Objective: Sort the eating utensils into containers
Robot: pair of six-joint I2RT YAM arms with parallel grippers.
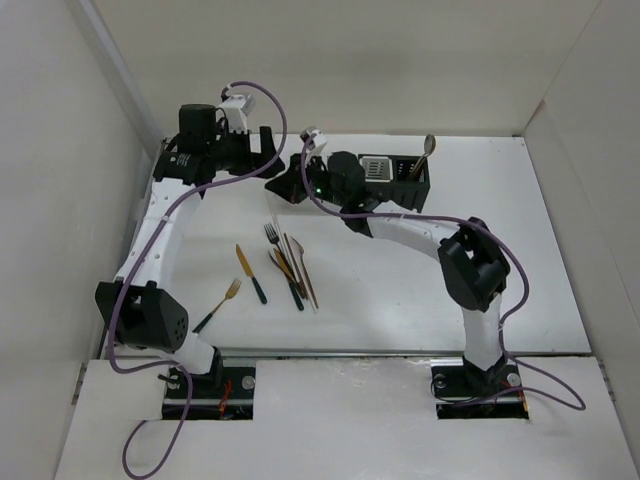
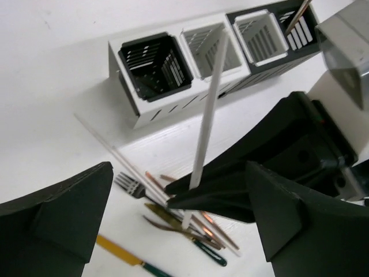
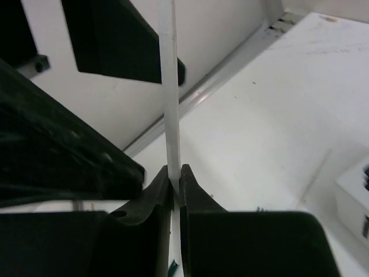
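My right gripper (image 1: pixel 284 186) (image 3: pixel 174 171) is shut on a white chopstick-like stick (image 3: pixel 169 86) and holds it upright above the table, left of the containers. In the left wrist view the stick (image 2: pixel 209 109) rises out of the black right jaws. My left gripper (image 1: pixel 267 152) (image 2: pixel 179 179) is open, its fingers (image 2: pixel 63 219) wide on either side of the right gripper and touching nothing. The containers (image 2: pixel 151 64) stand in a row at the back (image 1: pixel 398 172), and the far right box holds a spoon (image 1: pixel 427 150). Several utensils (image 1: pixel 292 266) lie piled mid-table.
A gold knife with a green handle (image 1: pixel 250 272) and a gold fork with a dark handle (image 1: pixel 222 304) lie left of the pile. White walls enclose the table on the left, back and right. The right arm's wrist (image 1: pixel 345 180) covers the left boxes from above.
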